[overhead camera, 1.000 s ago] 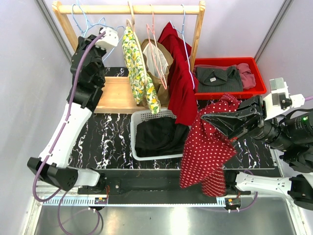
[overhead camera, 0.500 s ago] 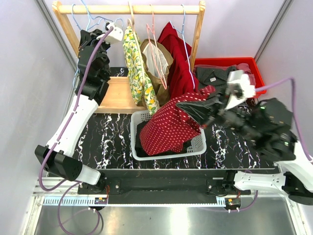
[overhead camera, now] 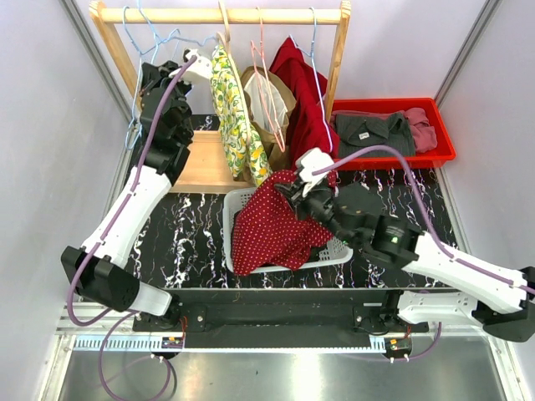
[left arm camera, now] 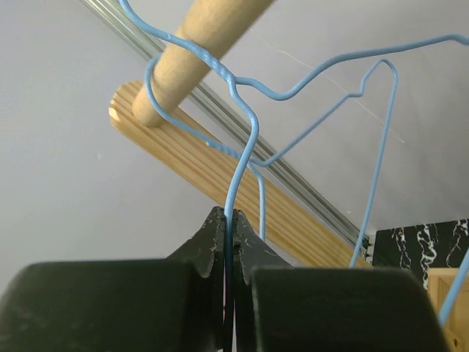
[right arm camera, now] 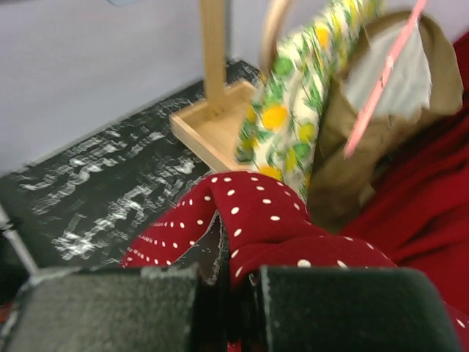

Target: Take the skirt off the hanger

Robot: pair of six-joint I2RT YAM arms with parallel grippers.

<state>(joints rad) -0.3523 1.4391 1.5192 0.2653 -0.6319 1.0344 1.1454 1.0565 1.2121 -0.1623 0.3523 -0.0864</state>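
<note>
Top external view: the right gripper [overhead camera: 288, 187], pinching the skirt [overhead camera: 272, 225], has swung it from lower right over the middle basket [overhead camera: 228, 238], while the left gripper [left arm camera: 229, 220] pinches the bare hanger [left arm camera: 256, 126], so the skirt's off.

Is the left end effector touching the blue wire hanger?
Touching. The left wrist view shows the left end effector clamped shut on the blue wire hanger.

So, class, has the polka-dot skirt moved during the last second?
Yes. The polka-dot skirt has swung left, from in front of the red bin to over the white basket, pinched in the right hand.
</note>
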